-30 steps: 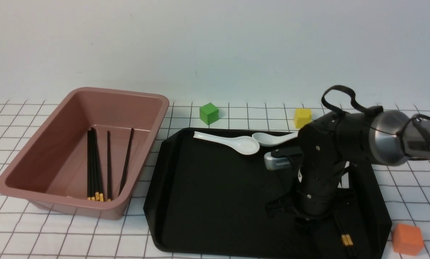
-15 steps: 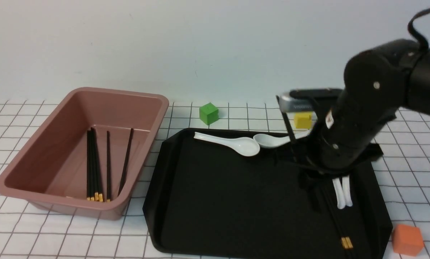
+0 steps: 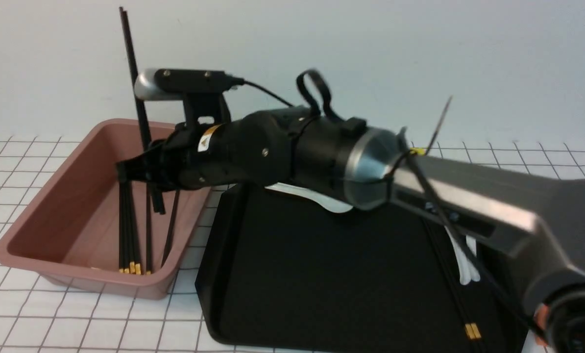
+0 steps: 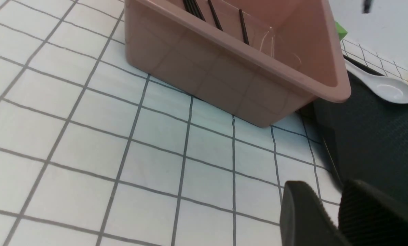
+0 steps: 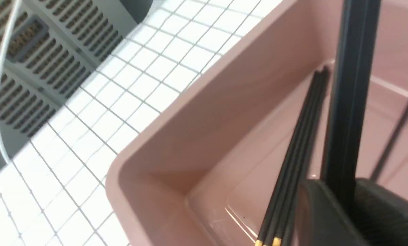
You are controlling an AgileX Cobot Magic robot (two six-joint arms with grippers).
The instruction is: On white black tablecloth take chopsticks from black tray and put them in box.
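The right pincer (image 3: 145, 179) is pinching the held chopsticks (image 3: 134, 83), black and close to upright. Their lower tips hang inside the box (image 3: 42, 206) and their upper ends rise above the wrist camera. The arm reaches across from the tabletop's right edge, passing over the black tray (image 3: 297, 274).

On the floor of the box lie more chopsticks (image 3: 126, 230), running from far to near with their gold bands toward the near wall. The box stands on the tablecloth (image 3: 23, 162) toward the tabletop's left edge, with the tray just beside it on the right.

On the tray, near its right rim, further sticks (image 3: 456, 304) lie lengthwise, gold bands toward the near edge. Two white spoons lie beside them, and another spoon (image 3: 317, 196) peeks out under the arm at the tray's far side.

The left pincer (image 4: 334, 212) hangs low over the cloth by the tray's left rim. Only its fingertips show, close together but not pressed together.
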